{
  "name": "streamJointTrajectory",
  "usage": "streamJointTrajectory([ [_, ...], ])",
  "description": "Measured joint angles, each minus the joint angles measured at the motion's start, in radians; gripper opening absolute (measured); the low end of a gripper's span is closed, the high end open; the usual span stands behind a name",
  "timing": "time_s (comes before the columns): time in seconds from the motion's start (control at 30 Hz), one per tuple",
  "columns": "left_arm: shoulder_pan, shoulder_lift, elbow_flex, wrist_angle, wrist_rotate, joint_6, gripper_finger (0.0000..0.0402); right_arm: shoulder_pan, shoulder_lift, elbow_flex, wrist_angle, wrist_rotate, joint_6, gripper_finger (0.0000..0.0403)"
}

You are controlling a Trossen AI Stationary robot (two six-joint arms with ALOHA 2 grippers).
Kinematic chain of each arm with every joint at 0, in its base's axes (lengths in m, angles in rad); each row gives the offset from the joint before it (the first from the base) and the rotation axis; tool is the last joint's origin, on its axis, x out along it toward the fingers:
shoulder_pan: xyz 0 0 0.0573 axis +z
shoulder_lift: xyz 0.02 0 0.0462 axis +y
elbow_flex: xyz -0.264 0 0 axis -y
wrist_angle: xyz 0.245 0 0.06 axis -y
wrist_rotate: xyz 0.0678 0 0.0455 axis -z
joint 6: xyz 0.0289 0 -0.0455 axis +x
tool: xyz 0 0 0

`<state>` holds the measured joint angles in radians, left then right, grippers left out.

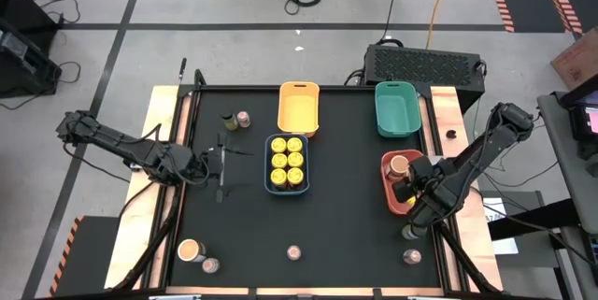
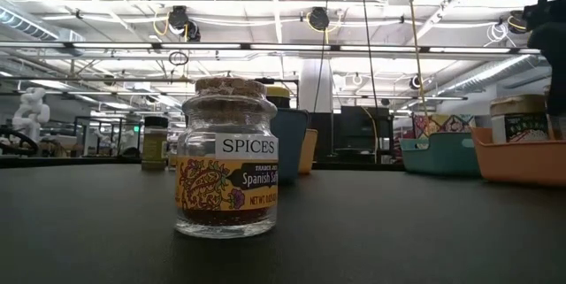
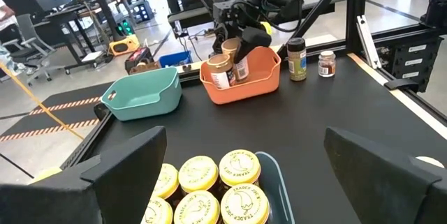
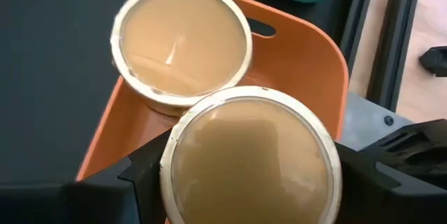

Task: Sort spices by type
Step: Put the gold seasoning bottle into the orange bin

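The right gripper [image 1: 418, 188] is down over the red tray [image 1: 391, 197] at the right side of the tabletop [image 1: 336, 207]. In the right wrist view its dark fingers [image 4: 143, 175] sit on either side of a peach-topped tub [image 4: 251, 158], grasping it, with a second peach-topped tub [image 4: 180, 39] just beside it in the same tray.

Over on the left, the left gripper [image 1: 217, 162] hangs near the blue tray [image 1: 269, 141], its fingers [image 3: 126, 165] spread wide with nothing between them. That blue tray is packed with yellow-lidded jars [image 1: 287, 160], two across and three deep, and something dark shows at its near end.

The yellow tray [image 1: 299, 106] and the green tray [image 1: 397, 108] sit along the far edge. Two small jars [image 1: 235, 120] stand left of the yellow tray. Along the near edge: a peach tub [image 1: 190, 250] with a small jar beside it, one cork-topped jar [image 2: 226, 156] labelled SPICES in the middle, and another small jar [image 1: 411, 257] towards the right. A dark-lidded jar [image 3: 297, 58] stands just beside the red tray.
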<state>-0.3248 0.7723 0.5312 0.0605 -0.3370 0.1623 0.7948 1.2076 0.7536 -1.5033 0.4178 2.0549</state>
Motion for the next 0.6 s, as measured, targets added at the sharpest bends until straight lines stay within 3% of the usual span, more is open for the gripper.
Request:
streamJointTrajectory([
  [0.6,0.0,0.0,0.0,0.0,0.0,0.0,0.0391,-0.004,0.0,0.0,0.012,-0.007,-0.025,0.0295],
])
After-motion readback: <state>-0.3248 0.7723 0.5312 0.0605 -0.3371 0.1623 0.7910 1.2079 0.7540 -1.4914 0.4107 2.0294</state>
